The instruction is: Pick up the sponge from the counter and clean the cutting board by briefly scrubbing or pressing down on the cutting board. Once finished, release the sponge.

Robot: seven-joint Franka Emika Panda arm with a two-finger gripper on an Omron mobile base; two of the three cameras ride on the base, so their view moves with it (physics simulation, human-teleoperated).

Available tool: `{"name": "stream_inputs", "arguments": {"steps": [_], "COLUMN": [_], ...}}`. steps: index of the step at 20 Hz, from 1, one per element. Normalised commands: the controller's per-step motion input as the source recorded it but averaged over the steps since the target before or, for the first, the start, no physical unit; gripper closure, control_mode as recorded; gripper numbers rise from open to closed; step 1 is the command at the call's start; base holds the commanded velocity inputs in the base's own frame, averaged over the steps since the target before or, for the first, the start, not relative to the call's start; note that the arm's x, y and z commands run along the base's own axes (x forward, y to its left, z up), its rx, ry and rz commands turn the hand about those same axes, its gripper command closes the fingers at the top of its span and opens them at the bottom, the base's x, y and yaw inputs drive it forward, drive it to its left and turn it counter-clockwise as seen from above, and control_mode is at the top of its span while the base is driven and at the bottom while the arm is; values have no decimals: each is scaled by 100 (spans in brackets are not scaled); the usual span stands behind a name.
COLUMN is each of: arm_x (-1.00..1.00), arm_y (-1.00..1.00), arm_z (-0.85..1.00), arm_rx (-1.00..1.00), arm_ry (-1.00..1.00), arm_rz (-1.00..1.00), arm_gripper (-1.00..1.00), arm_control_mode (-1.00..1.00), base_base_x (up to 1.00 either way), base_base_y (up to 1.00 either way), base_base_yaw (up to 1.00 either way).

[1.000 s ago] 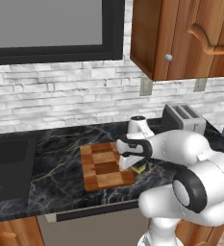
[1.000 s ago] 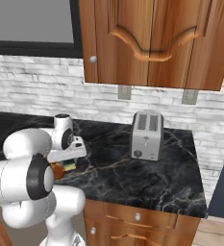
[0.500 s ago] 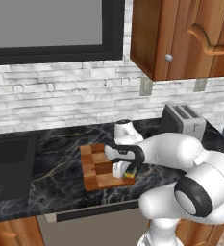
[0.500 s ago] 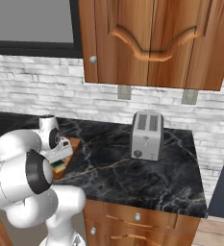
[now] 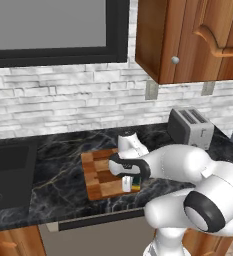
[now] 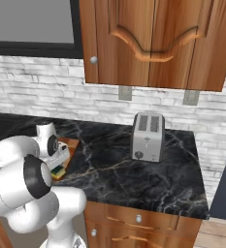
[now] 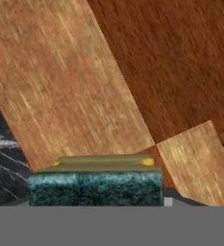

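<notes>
While the gripper [image 5: 129,183] holds the sponge [image 5: 130,184] pinched between its fingers, low over the cutting board's [image 5: 100,176] near right corner, the scrub should go well if the sponge is pressed flat and rubbed briefly — kept on the wood, not slid onto the counter [image 5: 58,185]. One sponge, one board and one toaster [image 5: 189,127] — well right of the board.

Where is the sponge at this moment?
In the left base view the sponge sits under the gripper at the near right corner of the cutting board; the hand view shows it close above the wood.
</notes>
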Motion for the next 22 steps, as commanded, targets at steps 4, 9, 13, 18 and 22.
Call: {"name": "stream_inputs", "arguments": {"steps": [4,9,13,18,22], "arm_x": [0,16,41,43,67], "arm_y": [0,0,0,0,6], "arm_z": [-40,-25,0,0,0], "arm_rx": [0,2,3,2,0], "arm_ry": [0,-4,-18,-22,-1], "arm_rz": [16,13,11,12,15], "arm_gripper": [100,100,100,100,100], "arm_control_mode": [-100,-100,-100,-100,-100], "base_base_x": [0,0,0,0,0], "base_base_y": [0,0,0,0,0], "base_base_yaw": [0,0,0,0,0]}}
